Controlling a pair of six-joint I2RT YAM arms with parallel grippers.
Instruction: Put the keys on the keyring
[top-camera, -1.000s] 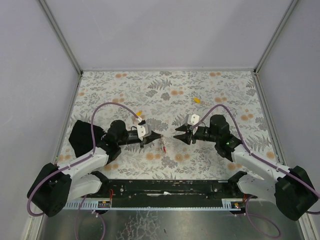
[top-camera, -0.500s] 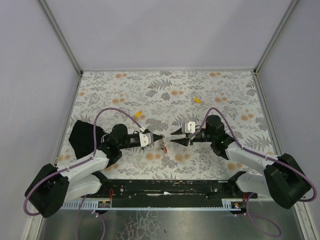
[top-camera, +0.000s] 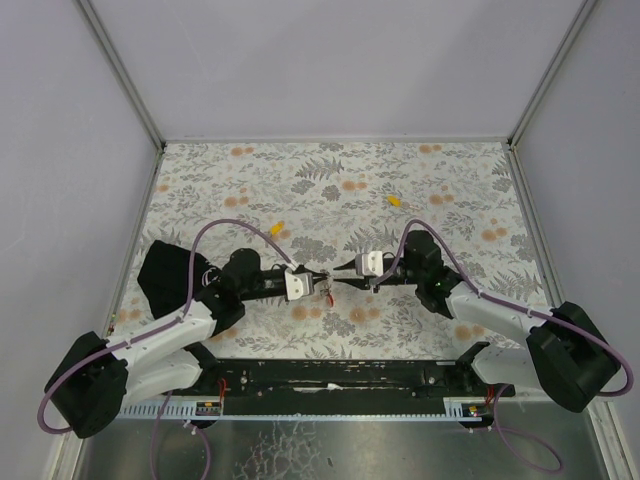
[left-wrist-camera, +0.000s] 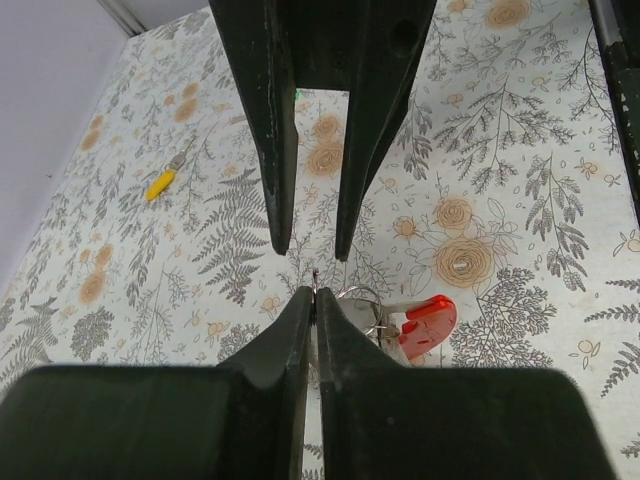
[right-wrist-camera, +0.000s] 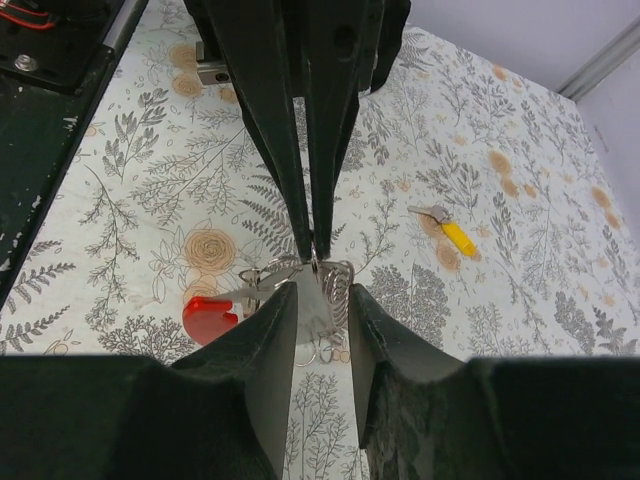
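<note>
The keyring (top-camera: 327, 292) lies between the two grippers: a metal split ring with a grey tab (right-wrist-camera: 322, 300) and a red piece (left-wrist-camera: 428, 325), the red piece also showing in the right wrist view (right-wrist-camera: 208, 318). My left gripper (top-camera: 321, 281) is shut, pinching the ring's thin wire at its tips (left-wrist-camera: 315, 292). My right gripper (top-camera: 338, 281) faces it, open, its fingers on either side of the ring and tab (right-wrist-camera: 322, 290). Two yellow keys lie apart on the table, one near (top-camera: 278, 228) and one farther (top-camera: 395, 200). I cannot make out the green key.
A black cloth-like object (top-camera: 165, 275) lies at the left beside the left arm. The floral table (top-camera: 450, 180) is walled by pale panels on three sides. A black rail (top-camera: 330, 375) runs along the near edge.
Both grippers have moved toward each other and now meet tip to tip over the keyring. The right gripper's fingers have narrowed.
</note>
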